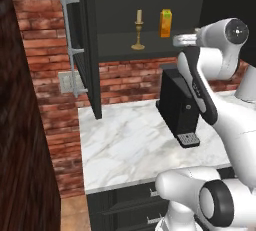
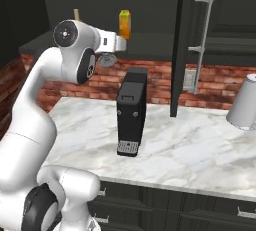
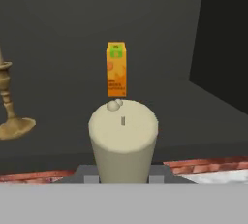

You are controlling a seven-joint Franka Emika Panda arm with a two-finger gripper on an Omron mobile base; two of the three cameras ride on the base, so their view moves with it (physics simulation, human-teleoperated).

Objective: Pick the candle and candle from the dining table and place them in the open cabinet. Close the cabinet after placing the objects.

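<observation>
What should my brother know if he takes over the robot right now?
Gripper: jaws shut on the second candle, held up in front of the open cabinet.
Brass candle: stands on the cabinet shelf, left of the orange carton.
Done: one candle placed; the other picked up and brought to the cabinet.
Left: set the held candle on the shelf, let go, pull back, then close the cabinet doors.
Mind the black coffee machine on the marble counter below.
</observation>
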